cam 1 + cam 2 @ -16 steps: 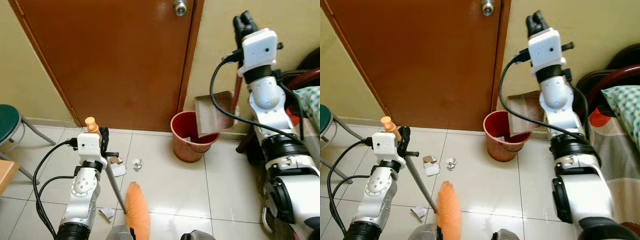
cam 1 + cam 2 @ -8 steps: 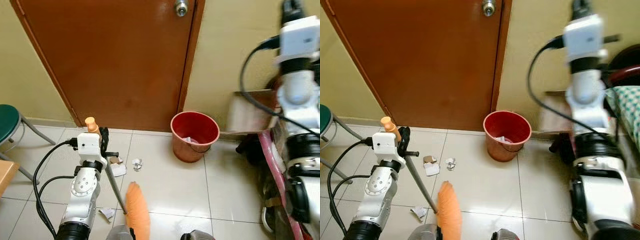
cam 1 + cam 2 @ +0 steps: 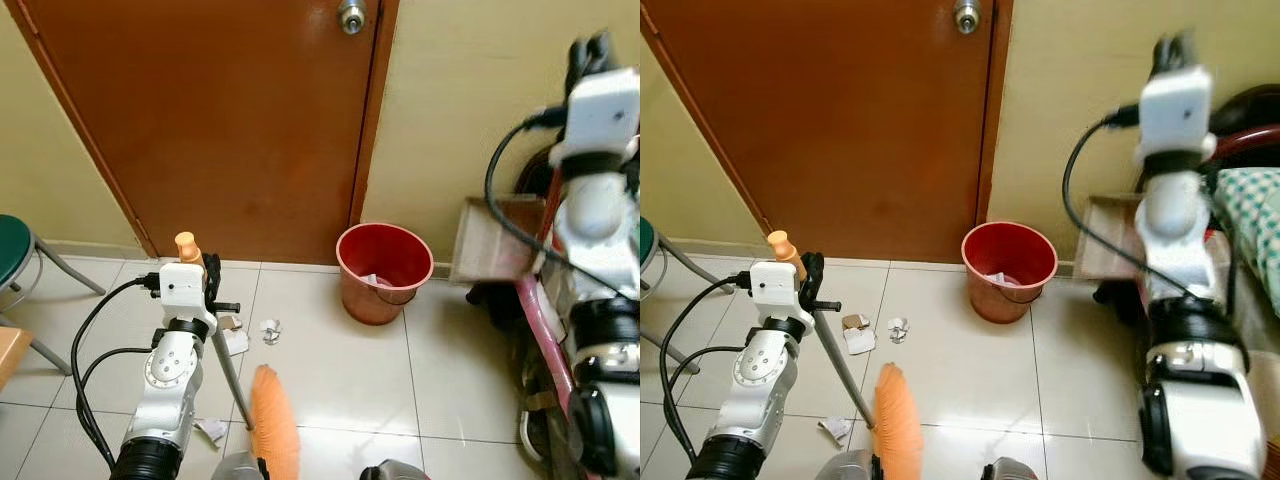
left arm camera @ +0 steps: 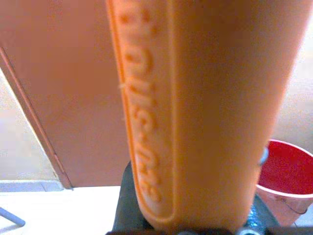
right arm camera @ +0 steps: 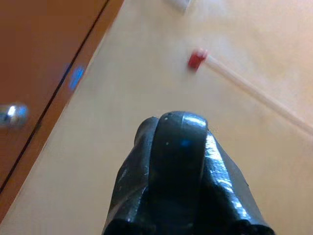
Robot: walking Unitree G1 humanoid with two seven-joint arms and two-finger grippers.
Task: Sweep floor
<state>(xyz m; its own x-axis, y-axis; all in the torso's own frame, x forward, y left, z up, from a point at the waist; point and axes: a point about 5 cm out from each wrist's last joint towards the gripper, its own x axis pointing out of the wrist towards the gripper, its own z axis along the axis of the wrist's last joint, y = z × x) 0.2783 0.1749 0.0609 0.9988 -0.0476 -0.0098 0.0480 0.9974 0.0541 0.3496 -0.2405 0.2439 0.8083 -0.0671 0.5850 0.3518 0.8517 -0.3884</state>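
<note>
the orange plastic broom handle (image 3: 186,246) is clenched by the left end effector (image 3: 207,277), with the grey metal shaft (image 3: 229,375) slanting down from it to the orange bristle head (image 3: 274,423) on the tiled floor (image 3: 340,370), below and just to the robot's right of that end effector. the brown flat dustpan (image 3: 492,241) hangs below the raised right end effector (image 3: 590,52), whose fingers are pressed together; whether the pan's handle is grasped there cannot be told. four small scraps of paper litter (image 3: 270,330) are counted on the floor just beyond the left end effector and beside the shaft. one round red plastic bucket (image 3: 384,271) stands further right, by the brown wooden door (image 3: 220,110). for a good sweep, the bristles should be drawn behind the scraps and pulled together in one low stroke, the head kept flat on the tiles.
</note>
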